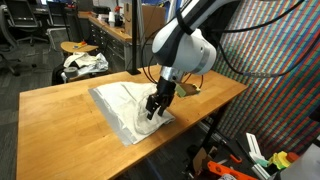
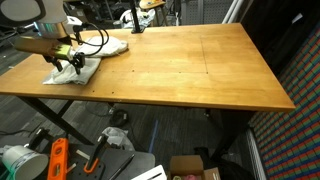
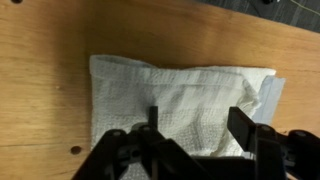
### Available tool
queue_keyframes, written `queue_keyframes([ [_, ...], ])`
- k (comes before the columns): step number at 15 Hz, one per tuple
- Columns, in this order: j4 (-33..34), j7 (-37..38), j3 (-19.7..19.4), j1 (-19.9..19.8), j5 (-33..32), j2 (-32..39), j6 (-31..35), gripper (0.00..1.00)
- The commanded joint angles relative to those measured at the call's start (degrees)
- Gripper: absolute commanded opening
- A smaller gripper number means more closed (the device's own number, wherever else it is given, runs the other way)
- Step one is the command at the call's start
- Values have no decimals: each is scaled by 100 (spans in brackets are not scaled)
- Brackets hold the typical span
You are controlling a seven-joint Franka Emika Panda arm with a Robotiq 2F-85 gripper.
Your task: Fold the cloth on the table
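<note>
Cluttered lab: round wooden stool (image 1: pixel 72 47), white fabric bundle (image 1: pixel 86 64), dark workbench (image 1: pixel 108 38), multicoloured mesh wall (image 1: pixel 275 70), cardboard box (image 2: pixel 190 166).

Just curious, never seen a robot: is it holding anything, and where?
Nothing seems held; the gripper stands open above the thin white wrinkly cloth, near its edge.

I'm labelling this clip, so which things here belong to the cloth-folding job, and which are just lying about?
Part of the job:
- cloth
- table
- gripper, jaws apart at the cloth's edge

Lying about:
- fabric bundle on the stool
- orange object on the side table
</note>
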Motion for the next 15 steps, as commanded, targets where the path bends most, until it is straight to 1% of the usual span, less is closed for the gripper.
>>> queue_keyframes([
  [1, 27, 292, 29, 58, -292, 172, 519, 42],
  [3, 14, 496, 33, 40, -573, 242, 683, 27],
  [5, 13, 843, -4, 29, -1010, 338, 753, 11],
  [6, 4, 1073, -42, 31, -1289, 369, 738, 8],
  [9, 23, 1685, -141, 22, -2015, 413, 600, 2],
  [10, 32, 1875, -166, 25, -2228, 413, 554, 7],
  [13, 133, 2410, -239, 27, -2897, 411, -4, 9],
  [15, 251, 2604, -256, 17, -3133, 435, -394, 9],
])
